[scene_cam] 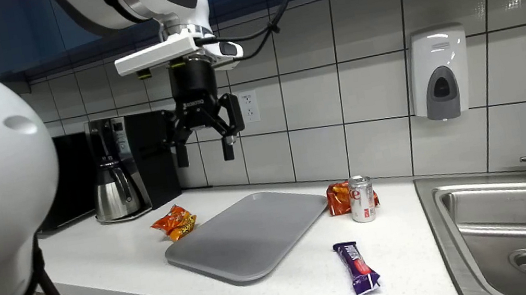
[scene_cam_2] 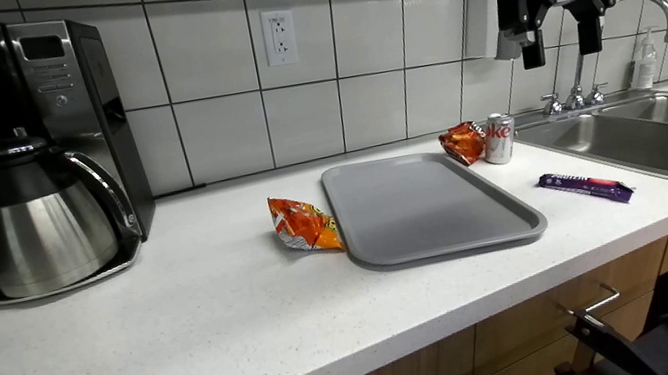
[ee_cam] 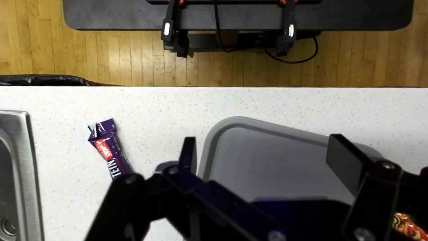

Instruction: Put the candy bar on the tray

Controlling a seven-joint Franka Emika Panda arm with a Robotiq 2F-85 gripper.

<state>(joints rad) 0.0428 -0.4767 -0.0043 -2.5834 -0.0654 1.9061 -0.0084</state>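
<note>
The candy bar is a purple wrapped bar [scene_cam: 357, 267] lying flat on the white counter, between the grey tray and the sink. It also shows in an exterior view [scene_cam_2: 587, 187] and in the wrist view [ee_cam: 110, 149], where a gripper finger hides its lower end. The grey tray [scene_cam: 255, 233] lies flat on the counter with nothing on it; it shows in an exterior view [scene_cam_2: 420, 207] and in the wrist view [ee_cam: 274, 160]. My gripper [scene_cam: 205, 154] is open and empty, high above the counter, fingers pointing down; it also shows in an exterior view [scene_cam_2: 562, 44] and in the wrist view [ee_cam: 264, 155].
An orange snack bag [scene_cam: 176, 223] lies at the tray's side toward the coffee maker [scene_cam_2: 69, 90]. Another orange bag [scene_cam_2: 462, 143] and a silver can [scene_cam: 361, 200] stand beside the tray near the wall. A steel sink [scene_cam: 439, 225] is beyond the bar. A soap dispenser [scene_cam: 440, 72] hangs on the wall.
</note>
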